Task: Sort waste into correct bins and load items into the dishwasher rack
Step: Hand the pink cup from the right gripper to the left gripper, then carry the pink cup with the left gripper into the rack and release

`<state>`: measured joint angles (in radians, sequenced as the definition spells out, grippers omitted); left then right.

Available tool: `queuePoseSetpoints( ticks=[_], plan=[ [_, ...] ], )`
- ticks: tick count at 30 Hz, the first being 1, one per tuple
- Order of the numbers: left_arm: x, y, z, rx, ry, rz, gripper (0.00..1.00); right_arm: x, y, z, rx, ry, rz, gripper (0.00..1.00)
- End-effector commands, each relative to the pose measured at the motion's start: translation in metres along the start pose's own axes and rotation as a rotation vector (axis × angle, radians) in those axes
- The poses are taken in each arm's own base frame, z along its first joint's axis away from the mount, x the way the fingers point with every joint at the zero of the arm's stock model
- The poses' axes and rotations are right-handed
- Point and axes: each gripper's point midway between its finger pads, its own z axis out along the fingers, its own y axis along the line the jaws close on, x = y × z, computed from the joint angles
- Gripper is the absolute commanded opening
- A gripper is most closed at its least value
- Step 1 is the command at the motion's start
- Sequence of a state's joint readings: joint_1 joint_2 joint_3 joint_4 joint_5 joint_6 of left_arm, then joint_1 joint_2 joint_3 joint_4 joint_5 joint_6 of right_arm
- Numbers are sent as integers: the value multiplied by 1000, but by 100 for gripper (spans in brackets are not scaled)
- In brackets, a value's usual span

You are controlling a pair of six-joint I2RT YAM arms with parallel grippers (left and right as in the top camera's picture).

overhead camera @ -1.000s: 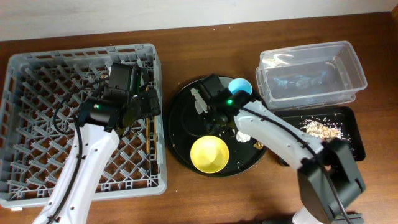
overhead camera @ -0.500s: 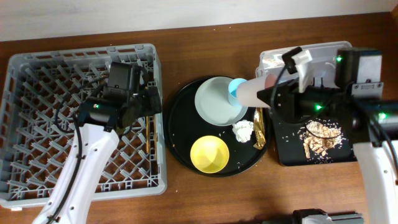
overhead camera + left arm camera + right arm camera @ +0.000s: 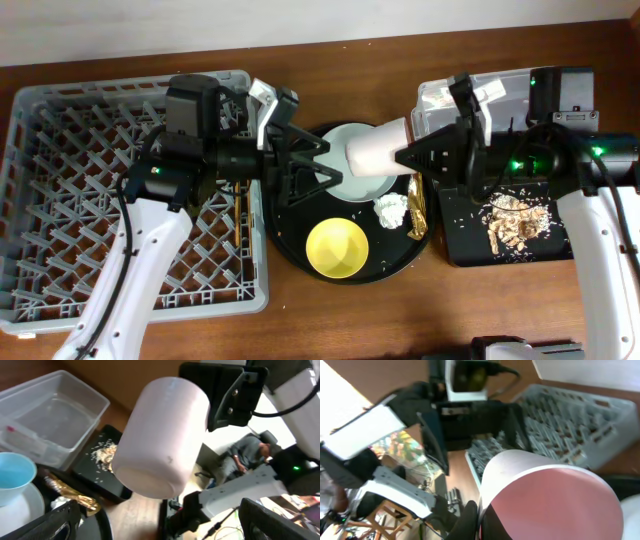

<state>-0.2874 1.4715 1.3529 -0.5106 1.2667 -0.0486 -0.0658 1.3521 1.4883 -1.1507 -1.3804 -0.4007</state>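
Note:
My right gripper (image 3: pixel 418 156) is shut on the small pink cup (image 3: pixel 378 153), holding it sideways above the round white plate (image 3: pixel 336 143). In the right wrist view the pink cup (image 3: pixel 555 500) fills the frame with one finger at its rim (image 3: pixel 485 520). My left gripper (image 3: pixel 305 165) is open, its fingers facing the cup's base a short way off. In the left wrist view the pink cup (image 3: pixel 160 445) hangs above the open fingers (image 3: pixel 165 527). A light-blue cup (image 3: pixel 12 471) stands by the plate. The grey dishwasher rack (image 3: pixel 60 95) is at left. The chopsticks are in its right side.
The round black tray (image 3: pixel 290 235) holds the yellow bowl (image 3: pixel 336 247), a white napkin (image 3: pixel 392 210) and a gold wrapper (image 3: pixel 417 215). The black bin (image 3: pixel 560 245) holds food scraps (image 3: pixel 510 215). The clear tub (image 3: pixel 500 85) sits behind it, partly under my right arm.
My left gripper swung right from over the rack to above the round tray and is open. My right gripper carried the pink cup further left, toward it.

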Motion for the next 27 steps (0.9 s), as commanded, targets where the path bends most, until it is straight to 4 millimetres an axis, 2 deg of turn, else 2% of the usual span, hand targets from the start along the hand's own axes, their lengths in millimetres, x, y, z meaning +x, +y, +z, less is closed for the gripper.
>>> queuePoseSetpoints(
  ticks=[1,2,5,8,14,16,19,21,23,25,27],
  plan=[
    [-2,-29,0,155,5,47,99,-8,19,0,-104,-44,-55,4],
    [-1,-40,3,211,13,64,99,-6,23,4,-122,-35,-72,4],
    [-1,-44,7,227,18,89,98,-1,32,15,-161,-7,-110,4],
    [0,-51,13,247,28,111,89,3,37,25,-176,23,-137,4],
    [0,-53,15,254,28,127,70,3,37,26,-180,25,-141,4],
    [0,-53,15,253,28,128,60,3,37,26,-180,26,-138,4],
    [-2,-53,15,254,24,144,34,4,39,27,-185,29,-137,4],
    [-2,-53,15,254,24,145,29,6,41,31,-193,40,-139,5],
    [-2,-53,14,253,23,145,28,5,38,31,-180,41,-161,25],
    [-3,-53,14,254,22,143,27,-9,34,22,-162,1,-187,36],
    [-2,-54,13,261,23,137,27,-32,16,-1,-73,-63,-156,39]
  ],
)
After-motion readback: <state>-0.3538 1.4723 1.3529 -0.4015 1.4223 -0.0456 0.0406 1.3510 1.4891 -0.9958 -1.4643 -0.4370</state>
